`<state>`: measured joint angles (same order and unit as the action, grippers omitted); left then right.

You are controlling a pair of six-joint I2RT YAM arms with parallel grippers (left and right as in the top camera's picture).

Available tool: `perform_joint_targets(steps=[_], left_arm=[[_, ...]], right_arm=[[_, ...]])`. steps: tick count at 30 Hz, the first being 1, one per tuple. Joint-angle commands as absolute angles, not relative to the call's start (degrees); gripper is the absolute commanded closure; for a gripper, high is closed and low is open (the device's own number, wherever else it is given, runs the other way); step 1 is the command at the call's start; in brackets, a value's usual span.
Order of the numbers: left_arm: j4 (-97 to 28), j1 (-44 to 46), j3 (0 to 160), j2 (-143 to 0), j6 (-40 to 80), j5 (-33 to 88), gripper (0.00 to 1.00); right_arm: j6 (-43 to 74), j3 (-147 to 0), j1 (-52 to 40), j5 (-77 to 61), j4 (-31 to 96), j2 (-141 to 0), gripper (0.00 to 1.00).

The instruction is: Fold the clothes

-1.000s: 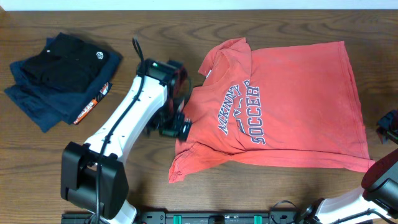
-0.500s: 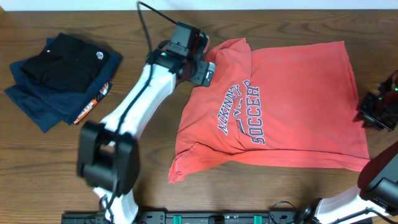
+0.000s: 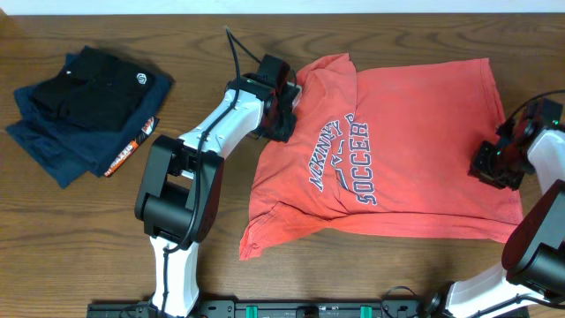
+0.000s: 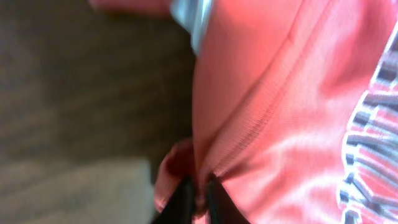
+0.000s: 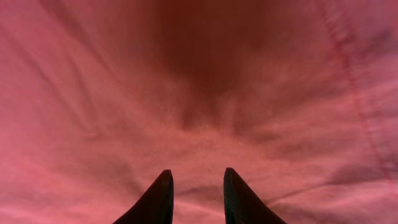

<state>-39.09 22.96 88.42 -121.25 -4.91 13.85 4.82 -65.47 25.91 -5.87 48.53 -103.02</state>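
Note:
The clothes, a coral-red T-shirt (image 3: 415, 132) with navy-and-white lettering (image 3: 340, 163), lie spread on the wooden table. My left gripper (image 3: 281, 110) is at the shirt's left edge by the collar. In the left wrist view it (image 4: 198, 194) is shut on a pinched fold of the coral fabric (image 4: 280, 112), with a pale neck tag (image 4: 189, 15) above. My right gripper (image 3: 490, 166) rests over the shirt's right side. In the right wrist view its two dark fingers (image 5: 198, 177) stand apart just above wrinkled fabric (image 5: 199, 74), with nothing clamped between them.
A stack of folded navy and black garments (image 3: 84, 102) with a round white logo lies at the far left, an orange-and-black label (image 3: 132, 146) at its edge. Bare wood (image 3: 203, 221) runs between that stack and the shirt.
My left gripper moved from the shirt's lower left edge up to the collar side and shut on the fabric. My right gripper came in from the right edge onto the shirt and narrowed.

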Motion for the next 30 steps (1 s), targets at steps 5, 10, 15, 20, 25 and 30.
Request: perform_joint_targets(steps=[5, 10, 15, 20, 25, 30], left_arm=[[-49.8, 20.8, 88.6, -120.6, -4.2, 13.6, 0.94], [-59.4, 16.4, 88.6, -120.4, 10.4, -0.4, 0.94], [-67.8, 9.0, 88.6, -120.2, 31.0, -9.9, 0.94], [-69.0, 2.7, 88.6, -119.9, 31.3, -2.2, 0.94], [-64.8, 1.1, 89.6, -116.3, 23.7, 7.5, 0.59], [-54.5, 2.9, 91.4, -110.3, 15.6, 11.1, 0.14]], right_arm=[[6.1, -60.4, 25.6, -1.8, 44.5, -101.9, 0.75], [9.8, -59.1, 26.0, 3.5, 44.6, -101.9, 0.79], [10.0, -59.0, 27.7, 3.5, 45.3, -101.9, 0.79], [10.7, -59.0, 29.7, 3.7, 46.8, -101.9, 0.8], [10.9, -59.0, 30.4, 2.7, 47.1, -101.9, 0.78], [10.4, -60.0, 30.3, -0.8, 47.2, -101.9, 0.71]])
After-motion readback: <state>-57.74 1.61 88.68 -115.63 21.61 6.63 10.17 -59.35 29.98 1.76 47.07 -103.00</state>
